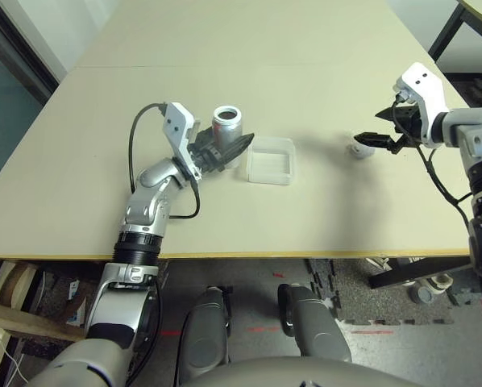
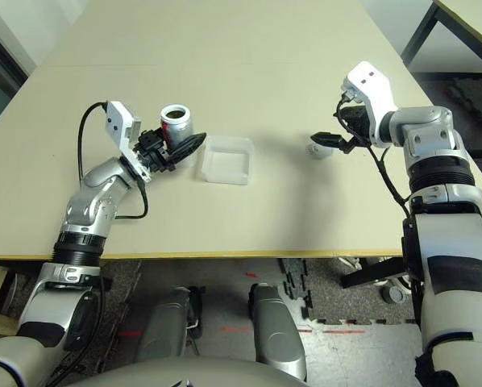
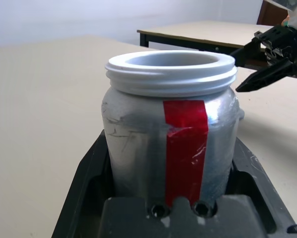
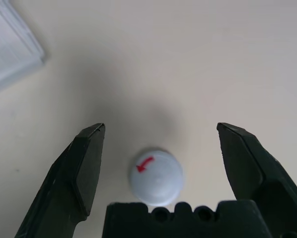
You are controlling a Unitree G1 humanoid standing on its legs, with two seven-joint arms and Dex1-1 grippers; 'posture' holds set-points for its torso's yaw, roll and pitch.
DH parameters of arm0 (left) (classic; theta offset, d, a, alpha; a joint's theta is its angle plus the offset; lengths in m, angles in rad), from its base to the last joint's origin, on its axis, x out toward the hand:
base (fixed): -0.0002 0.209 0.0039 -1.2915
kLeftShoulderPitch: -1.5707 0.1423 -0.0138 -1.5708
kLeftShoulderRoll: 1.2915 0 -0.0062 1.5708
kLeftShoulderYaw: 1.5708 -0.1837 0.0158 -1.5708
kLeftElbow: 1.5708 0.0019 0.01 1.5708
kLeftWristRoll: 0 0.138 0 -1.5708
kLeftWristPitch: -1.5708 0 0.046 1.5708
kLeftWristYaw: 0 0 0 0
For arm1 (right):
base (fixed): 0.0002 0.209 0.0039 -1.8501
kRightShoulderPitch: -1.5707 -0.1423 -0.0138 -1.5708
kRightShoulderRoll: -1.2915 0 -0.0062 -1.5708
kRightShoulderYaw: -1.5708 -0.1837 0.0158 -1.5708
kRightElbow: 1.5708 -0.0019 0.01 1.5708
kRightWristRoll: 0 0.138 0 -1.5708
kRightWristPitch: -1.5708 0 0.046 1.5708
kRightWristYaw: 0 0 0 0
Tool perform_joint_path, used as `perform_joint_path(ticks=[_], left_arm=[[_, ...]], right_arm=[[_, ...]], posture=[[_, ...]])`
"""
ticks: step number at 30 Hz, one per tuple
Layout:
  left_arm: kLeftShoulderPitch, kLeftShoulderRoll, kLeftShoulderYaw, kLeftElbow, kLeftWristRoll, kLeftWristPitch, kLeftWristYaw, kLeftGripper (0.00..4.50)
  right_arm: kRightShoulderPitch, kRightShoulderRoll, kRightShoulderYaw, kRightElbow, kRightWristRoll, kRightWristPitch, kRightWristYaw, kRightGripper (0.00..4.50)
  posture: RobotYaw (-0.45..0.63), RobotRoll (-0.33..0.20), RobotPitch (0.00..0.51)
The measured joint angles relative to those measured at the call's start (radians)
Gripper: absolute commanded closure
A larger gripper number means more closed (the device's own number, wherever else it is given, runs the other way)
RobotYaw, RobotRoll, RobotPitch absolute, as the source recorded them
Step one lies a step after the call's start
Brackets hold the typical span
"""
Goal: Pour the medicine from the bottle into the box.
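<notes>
Silver-grey bottle (image 1: 227,129) with red stripe, uncapped and upright, clamped low on its body by left gripper (image 1: 225,151) fingers, just beside the clear plastic box (image 1: 271,160) on the counter (image 1: 305,81). Probably light, rigid, slick-walled; body grip suits tipping. Right gripper (image 4: 158,148) fingers spread wide around loose cap (image 4: 156,177), well apart from box.

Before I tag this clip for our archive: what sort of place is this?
Probably a lab or workshop room: a big plain beige table, a second black-legged table behind it, and foam floor mats with tape marks underneath.
</notes>
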Motion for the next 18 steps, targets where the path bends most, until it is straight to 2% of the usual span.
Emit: perform_joint_path(ticks=[9,18], left_arm=[[-0.094,0.041,0.019,0.146,0.057,-0.020,0.065,1.79],[-0.185,0.106,0.010,0.264,0.135,-0.034,0.085,1.79]], right_arm=[[0.129,0.010,-0.003,-0.255,0.142,-0.003,0.273,0.00],[0.216,0.073,0.006,-0.415,0.197,0.005,0.292,0.00]], posture=[[-0.05,0.000,0.145],[-0.05,0.000,0.145]])
